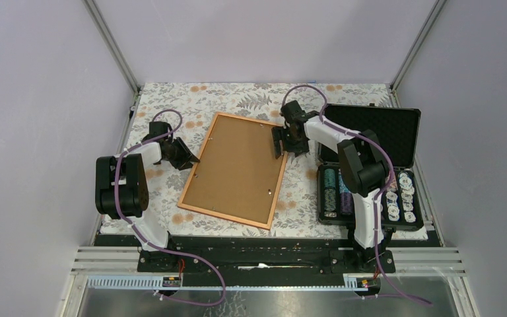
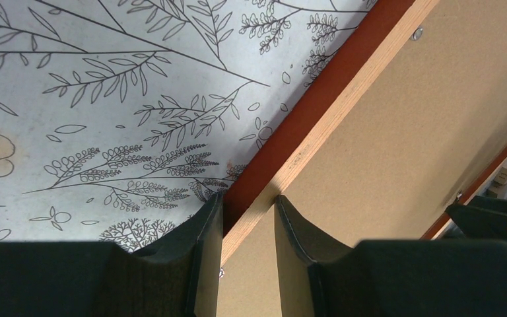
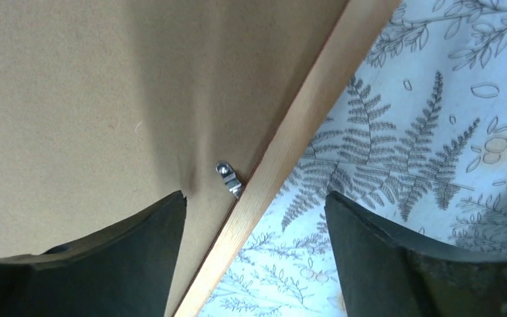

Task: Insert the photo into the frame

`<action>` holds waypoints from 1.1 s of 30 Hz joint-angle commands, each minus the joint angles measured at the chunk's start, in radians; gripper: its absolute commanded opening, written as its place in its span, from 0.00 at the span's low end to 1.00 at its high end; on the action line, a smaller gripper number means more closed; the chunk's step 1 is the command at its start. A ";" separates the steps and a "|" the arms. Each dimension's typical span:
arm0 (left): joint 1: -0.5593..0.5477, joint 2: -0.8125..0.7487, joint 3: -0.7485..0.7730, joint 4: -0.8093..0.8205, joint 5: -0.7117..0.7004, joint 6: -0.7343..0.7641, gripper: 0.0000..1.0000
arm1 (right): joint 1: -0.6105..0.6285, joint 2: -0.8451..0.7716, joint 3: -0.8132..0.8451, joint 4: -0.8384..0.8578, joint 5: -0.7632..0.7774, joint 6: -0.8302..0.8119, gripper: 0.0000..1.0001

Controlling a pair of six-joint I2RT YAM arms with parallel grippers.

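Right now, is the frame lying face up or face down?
Face down: the frame shows its brown backing board upward, with a metal clip at the rail's inner edge.

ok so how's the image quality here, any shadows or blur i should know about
top external: even light, sharp, no glare; left wrist: frame and tablecloth crisp, the left end effector just dark shapes; right wrist: a soft shadow band crosses the backing board by the clip
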 commanded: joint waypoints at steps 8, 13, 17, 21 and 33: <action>0.019 0.025 -0.016 -0.055 -0.019 -0.036 0.06 | 0.139 -0.238 -0.181 -0.046 0.052 0.259 0.90; 0.031 0.025 -0.016 -0.053 -0.007 -0.041 0.03 | 0.232 -0.272 -0.287 0.005 0.122 0.338 0.85; 0.033 0.025 -0.019 -0.053 -0.006 -0.041 0.03 | 0.248 -0.296 -0.366 0.076 0.072 0.359 0.79; 0.035 0.026 -0.018 -0.051 -0.002 -0.044 0.02 | 0.278 -0.304 -0.395 0.092 0.074 0.370 0.69; 0.038 0.027 -0.024 -0.045 0.011 -0.048 0.01 | 0.333 -0.242 -0.363 0.006 0.188 0.365 0.60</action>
